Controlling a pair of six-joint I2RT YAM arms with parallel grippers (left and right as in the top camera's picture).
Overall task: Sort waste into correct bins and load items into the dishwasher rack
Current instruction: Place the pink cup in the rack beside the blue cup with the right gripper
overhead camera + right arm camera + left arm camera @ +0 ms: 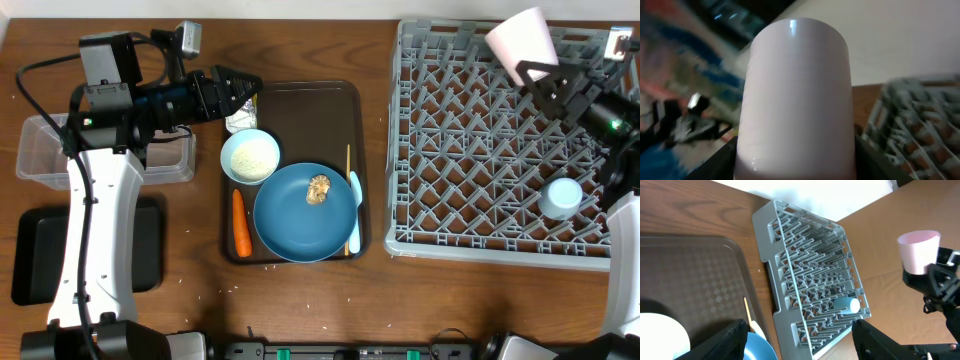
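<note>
The right gripper (538, 78) is clamped on the pink plastic cup (522, 42) — held aloft over the middle of the far edge of the grey pegged plastic dishwasher rack (470, 150), where a light blue cup (561, 197) lies near the right edge. The left gripper (238, 92) hangs spread and empty over the far left corner of the dark brown serving tray (330, 110) — round blue plate (290, 225), white bowl (250, 156) and orange carrot (240, 222) sit on it.
</note>
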